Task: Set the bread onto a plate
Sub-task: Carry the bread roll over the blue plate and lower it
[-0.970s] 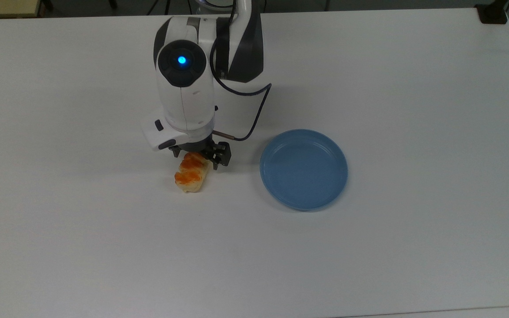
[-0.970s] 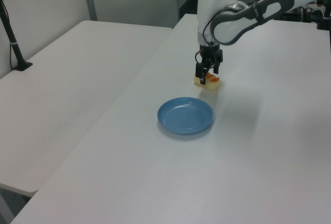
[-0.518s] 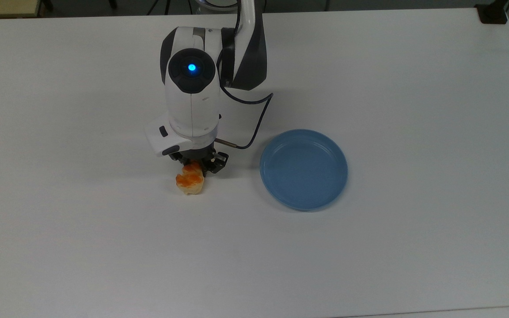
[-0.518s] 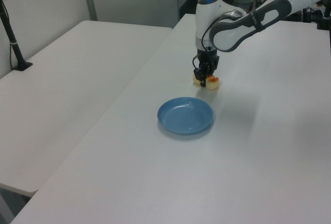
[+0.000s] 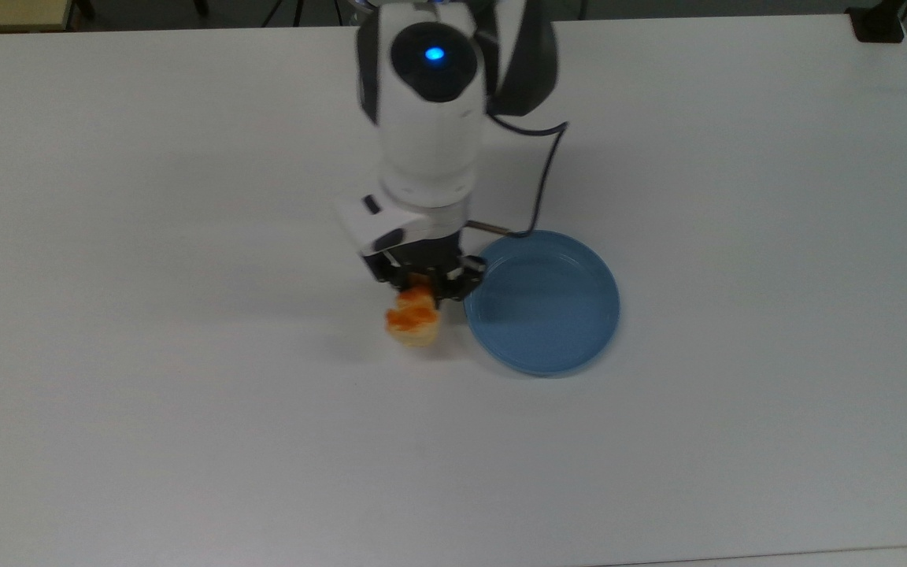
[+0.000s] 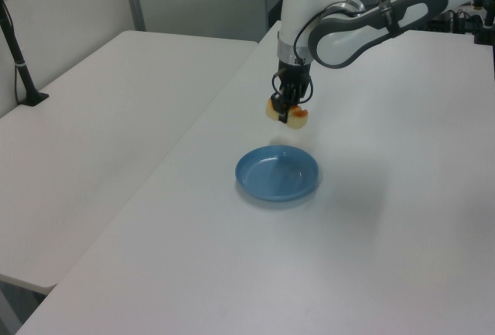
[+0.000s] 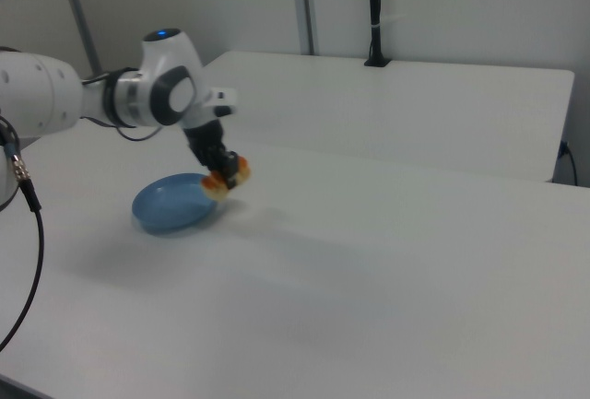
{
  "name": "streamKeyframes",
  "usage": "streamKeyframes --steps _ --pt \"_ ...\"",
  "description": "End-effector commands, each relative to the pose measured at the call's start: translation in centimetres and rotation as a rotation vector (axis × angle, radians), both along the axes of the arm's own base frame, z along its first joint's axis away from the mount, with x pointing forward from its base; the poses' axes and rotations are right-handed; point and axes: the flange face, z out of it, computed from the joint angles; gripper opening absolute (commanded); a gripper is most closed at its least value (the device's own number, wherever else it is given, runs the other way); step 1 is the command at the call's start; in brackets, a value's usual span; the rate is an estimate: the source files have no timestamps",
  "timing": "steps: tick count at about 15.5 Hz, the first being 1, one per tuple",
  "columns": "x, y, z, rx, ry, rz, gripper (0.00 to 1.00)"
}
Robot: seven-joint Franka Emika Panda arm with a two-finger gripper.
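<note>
bread (image 5: pixel 413 321): gripper (image 5: pixel 424 288) is covering its upper end in the top view | plate (image 5: pixel 552 315): gripper is overlapping its rim at the top view's left | arm (image 7: pixel 55 95): the right view's left edge is cutting it off, outline blurring

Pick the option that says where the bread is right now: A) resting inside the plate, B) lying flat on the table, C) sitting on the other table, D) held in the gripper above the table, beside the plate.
D: the gripper is shut on the bread, which hangs clear of the table with its shadow below, not yet over the plate.
</note>
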Motion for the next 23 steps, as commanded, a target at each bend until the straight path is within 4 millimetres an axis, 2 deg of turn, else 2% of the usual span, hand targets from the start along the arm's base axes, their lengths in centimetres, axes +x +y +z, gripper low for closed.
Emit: streamKeyframes --steps 1,4,6,8,9,10,12,16,17,21,22,23 --pt "-1.7 7.9 -0.2 0.008 0.01 0.039 0.41" --pt "-2.5 13.0 -1.3 0.017 0.001 0.056 0.44" --pt "-3.0 14.8 -2.9 0.011 0.017 0.057 0.48" --pt "-2.9 15.4 -4.4 0.015 0.008 0.05 0.55" --pt "-2.8 15.4 -4.4 0.016 0.006 0.049 0.57" --pt "-2.7 15.3 -4.3 0.017 -0.001 0.047 0.67" --pt "-2.5 14.7 -4.1 0.015 -0.006 0.039 1.0" --pt "-2.2 13.6 -3.0 -0.022 -0.02 0.051 1.0" --pt "-2.2 13.2 -1.6 -0.019 -0.033 0.047 1.0" --pt "-3.9 6.3 6.8 -0.025 0.05 -0.057 1.0" --pt "-4.9 3.3 9.6 -0.023 0.091 -0.043 1.0" --pt "-5.6 1.2 11.2 -0.025 0.122 -0.026 1.0"
